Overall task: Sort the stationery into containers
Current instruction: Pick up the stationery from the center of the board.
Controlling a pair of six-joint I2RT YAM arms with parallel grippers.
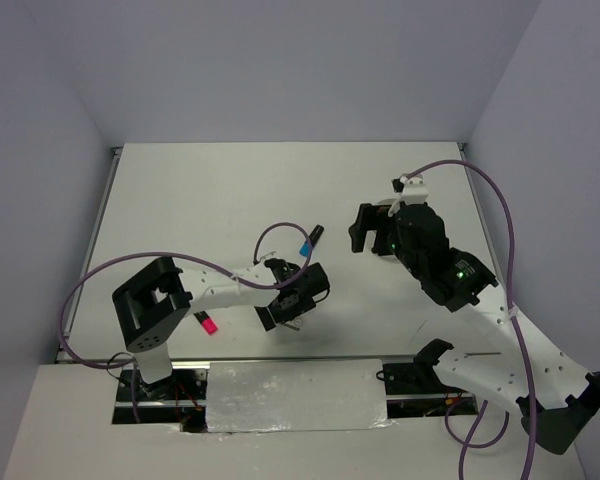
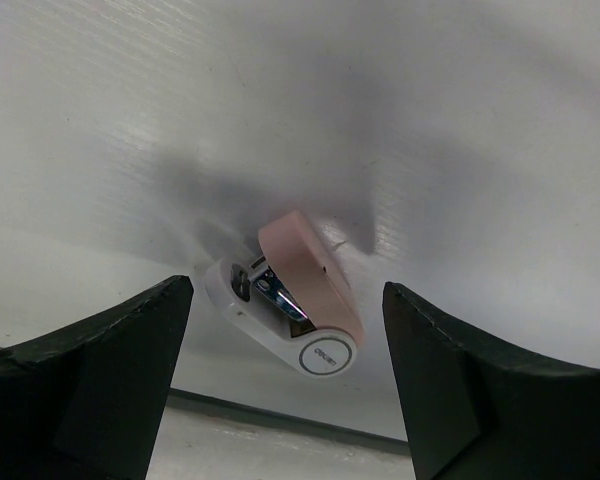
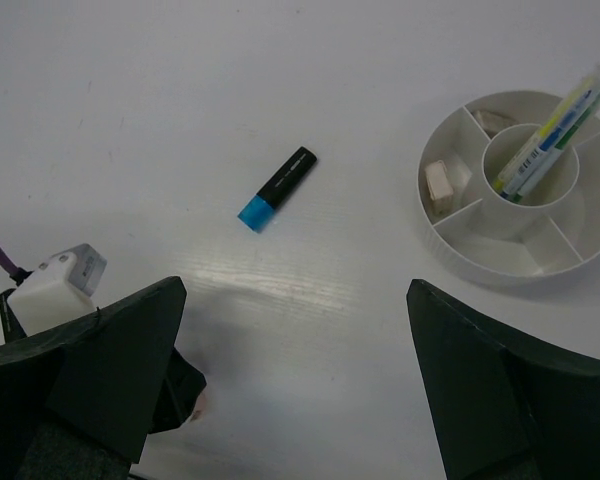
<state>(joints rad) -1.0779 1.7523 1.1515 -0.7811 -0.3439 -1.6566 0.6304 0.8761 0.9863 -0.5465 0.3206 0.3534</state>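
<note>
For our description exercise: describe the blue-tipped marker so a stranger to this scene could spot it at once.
In the right wrist view, find the round white tub with dividers. Left of it, on the table, lies the short black marker. Its bright blue end sets it apart from the thin yellow and green pens standing in the tub's middle cup.

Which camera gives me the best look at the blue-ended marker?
The right wrist view: the marker lies whole and unobstructed, its blue end and black body sharp and large. The top view shows the marker only as a tiny dark sliver with a blue tip. The left wrist view does not show it at all.
</note>
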